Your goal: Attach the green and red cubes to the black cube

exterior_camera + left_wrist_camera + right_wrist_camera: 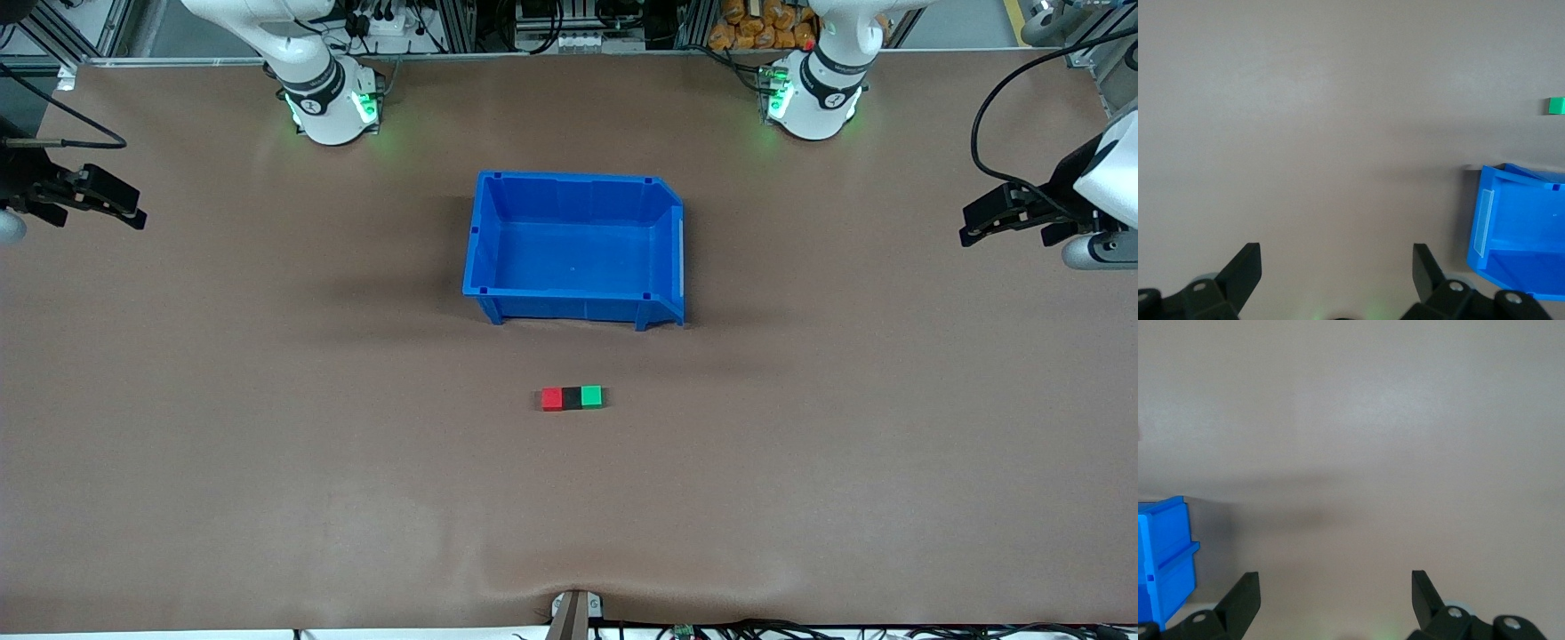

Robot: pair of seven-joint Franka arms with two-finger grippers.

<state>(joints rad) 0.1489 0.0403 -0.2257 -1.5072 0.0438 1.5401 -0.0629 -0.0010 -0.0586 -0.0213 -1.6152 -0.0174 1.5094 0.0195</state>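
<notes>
The red cube (552, 398), the black cube (572, 397) and the green cube (591, 396) lie touching in a row on the table, nearer the front camera than the blue bin, with the black one in the middle. The green cube also shows in the left wrist view (1556, 105). My left gripper (969, 233) is open and empty, held high over the table at the left arm's end (1337, 257). My right gripper (133, 213) is open and empty, held high over the table at the right arm's end (1335, 585). Both are well apart from the cubes.
A big empty blue bin (480, 240) stands mid-table between the arm bases and the cubes; it also shows in the left wrist view (1485, 220) and the right wrist view (1165, 560). Brown table surface (267, 444) surrounds the cubes.
</notes>
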